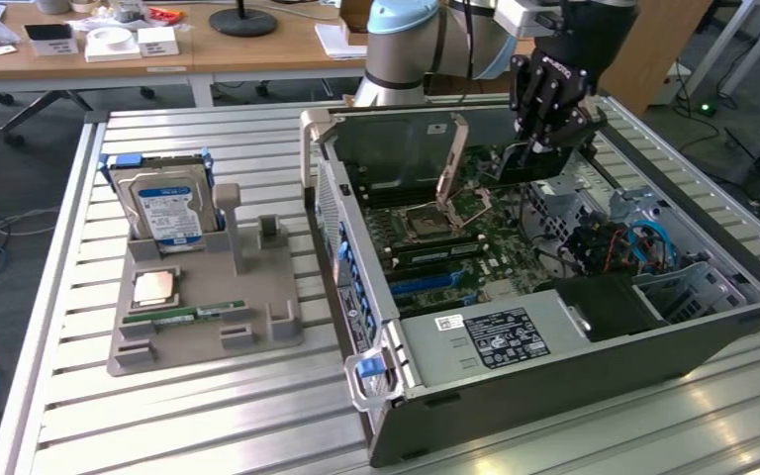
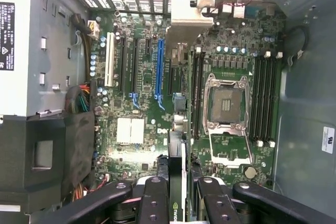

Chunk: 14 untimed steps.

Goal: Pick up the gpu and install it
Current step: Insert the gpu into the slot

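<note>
- Counter (image 1: 222,416) of metal slats holds a gray tray (image 1: 195,341) on the exterior view's left.
- Hard drive (image 1: 169,213) stands up in the tray. A square chip (image 1: 155,287) and a thin green memory stick (image 1: 202,314) lie flat in front of it.
- Next comes the open computer case (image 1: 592,366), lying on its side, so the green board (image 2: 131,93) inside faces up.
- Over the case, toward the exterior view's right, hangs the black claw (image 1: 548,139).
- Claw is closed on the graphics card (image 2: 177,161), with fingers (image 2: 153,198) pressing on its flat sides.
- Card stands on its thin edge, right under the claw. I think it is above the board and not yet in a slot.
- Card's long side runs the same way as the long slots. Its metal end (image 2: 188,19) points at the case's back wall.
- Blue slot (image 2: 160,72) lies just beside the card's line. That small sideways gap looks like what matters most.
</note>
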### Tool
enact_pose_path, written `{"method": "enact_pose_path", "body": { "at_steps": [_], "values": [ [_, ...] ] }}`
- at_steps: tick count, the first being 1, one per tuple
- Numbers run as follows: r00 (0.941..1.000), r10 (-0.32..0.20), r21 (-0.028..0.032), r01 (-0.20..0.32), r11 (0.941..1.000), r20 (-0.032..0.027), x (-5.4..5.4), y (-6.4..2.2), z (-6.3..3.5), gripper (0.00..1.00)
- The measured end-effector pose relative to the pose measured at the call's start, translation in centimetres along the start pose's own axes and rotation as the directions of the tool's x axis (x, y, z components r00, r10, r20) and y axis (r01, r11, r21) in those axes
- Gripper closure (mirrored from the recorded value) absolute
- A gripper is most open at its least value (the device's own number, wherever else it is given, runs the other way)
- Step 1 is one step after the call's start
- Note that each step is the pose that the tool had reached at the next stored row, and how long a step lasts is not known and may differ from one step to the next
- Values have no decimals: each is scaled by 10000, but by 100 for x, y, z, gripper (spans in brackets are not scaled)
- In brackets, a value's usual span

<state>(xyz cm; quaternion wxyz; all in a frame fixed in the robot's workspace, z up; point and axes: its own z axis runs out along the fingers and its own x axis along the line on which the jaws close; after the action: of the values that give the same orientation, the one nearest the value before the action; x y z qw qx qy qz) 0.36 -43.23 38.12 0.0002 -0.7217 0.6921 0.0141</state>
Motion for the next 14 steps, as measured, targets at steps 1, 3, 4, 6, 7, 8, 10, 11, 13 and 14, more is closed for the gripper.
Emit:
{"method": "enact_pose_path", "body": {
  "at_steps": [1, 3, 4, 6, 7, 8, 10, 11, 13, 14],
  "values": [
    [10000, 0, 31, 0, 10000, -2, 0, 12, 12, 74],
    [10000, 16, 283, -16, 9996, -10, -3, 114, 102, 74],
    [10000, 16, 285, -15, 9996, -14, -3, 113, 101, 74],
    [10000, 16, 285, -15, 9996, -12, -3, 114, 102, 74],
    [10000, 16, 285, -16, 9996, -13, -3, 114, 102, 74],
    [10000, 16, 286, -16, 9996, -11, -3, 114, 102, 74],
    [10000, 17, 285, -16, 9996, -12, -3, 114, 102, 74],
    [10000, 17, 286, -17, 9996, -12, -3, 114, 102, 74],
    [10000, 17, 285, -17, 9996, -12, -3, 114, 102, 74],
    [10000, 17, 285, -17, 9996, -12, -3, 114, 102, 74]
  ]
}}
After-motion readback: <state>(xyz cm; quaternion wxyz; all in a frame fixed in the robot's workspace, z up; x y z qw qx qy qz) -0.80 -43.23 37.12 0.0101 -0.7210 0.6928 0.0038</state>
